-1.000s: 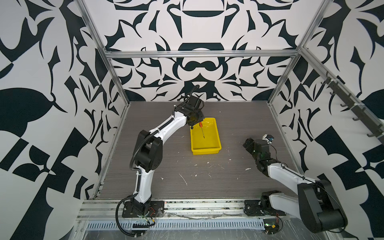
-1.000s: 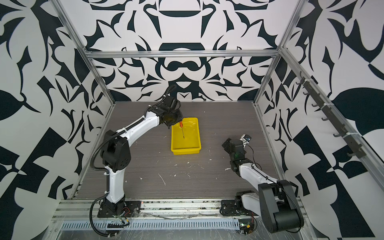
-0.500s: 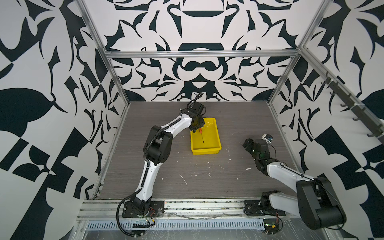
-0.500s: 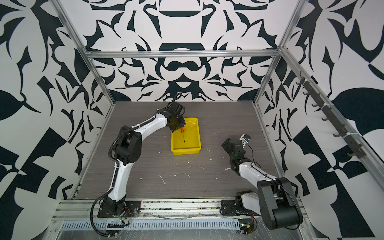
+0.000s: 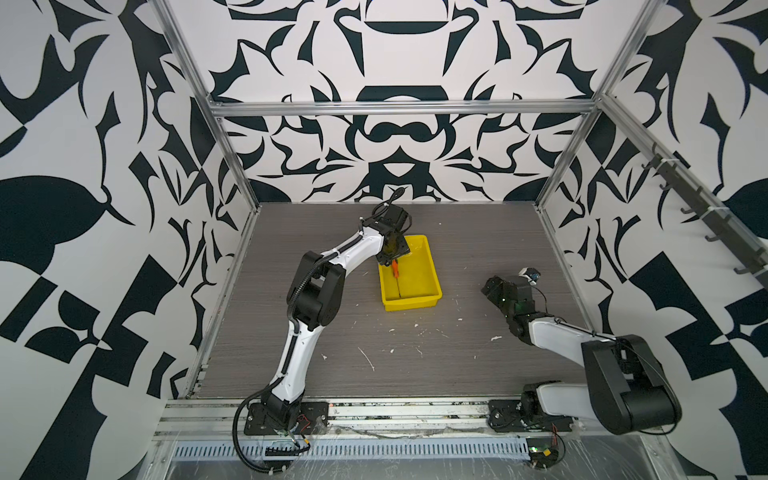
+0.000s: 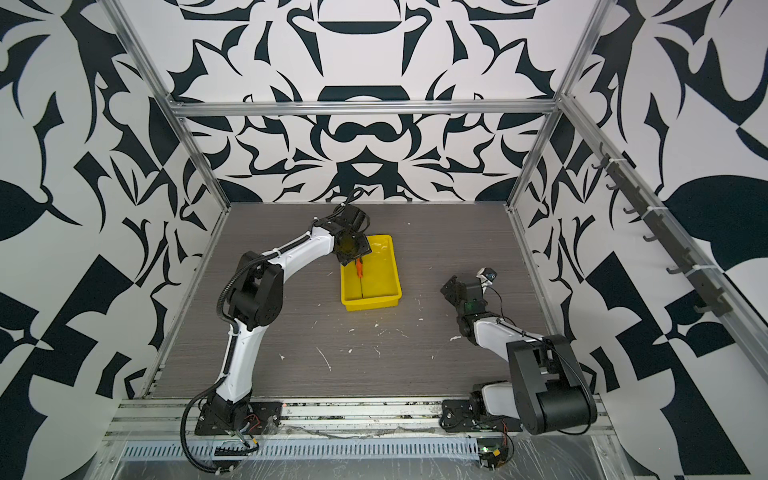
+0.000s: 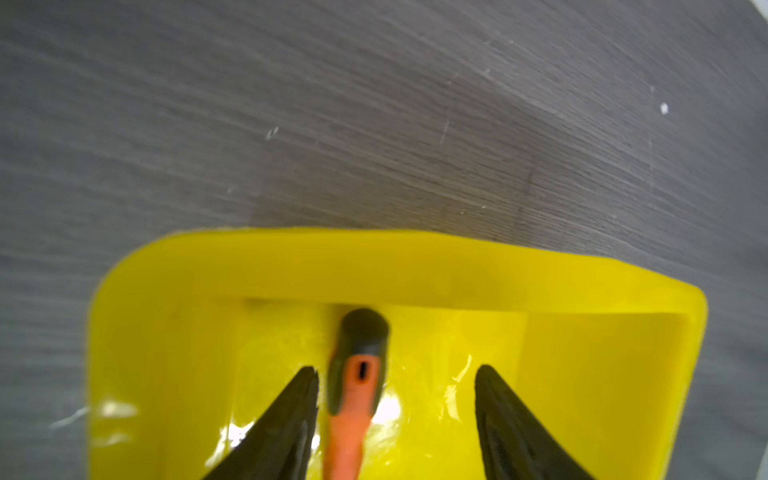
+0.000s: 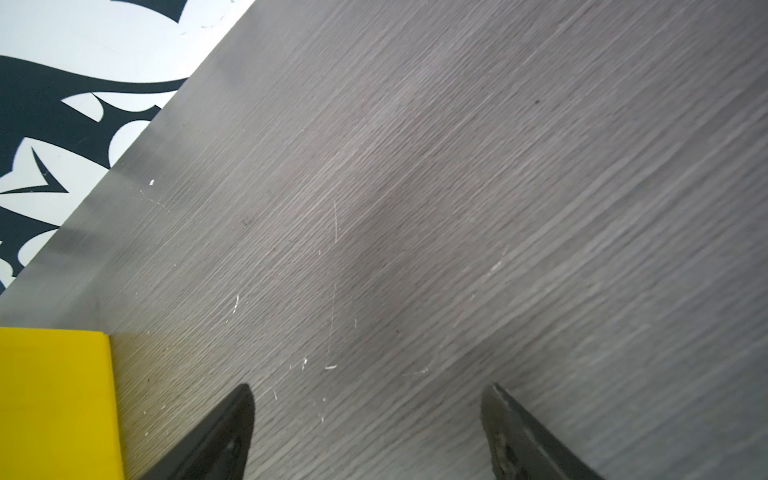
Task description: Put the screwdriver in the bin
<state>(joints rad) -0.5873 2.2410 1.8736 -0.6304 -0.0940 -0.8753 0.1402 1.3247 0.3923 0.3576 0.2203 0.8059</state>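
**Screwdriver down in the yellow bin, left gripper let go**

You have the left gripper reaching into the yellow bin, and its grip is released. In the left wrist view its two dark fingers stand wide apart with the screwdriver between them. The screwdriver sits close beside one finger and well clear of the other. You cannot tell whether it touches the nearer one. Its dark end cap points away from the gripper and lies near the foot of one short wall of the bin. The orange handle runs back between the fingers and out of the frame. You cannot tell whether it lies flat on the bin floor.

In both top views you find the left gripper over the far left corner of the bin. The orange of the screwdriver shows just beside it, inside the bin along its left side. The bin stands on the grey wood-grain table.

Your right gripper is spread too, its fingers apart over bare table with nothing between them. One corner of the bin shows in its wrist view. In both top views the right gripper sits to the right of the bin, well apart from it. White scraps lie scattered on the table nearer the arm bases.
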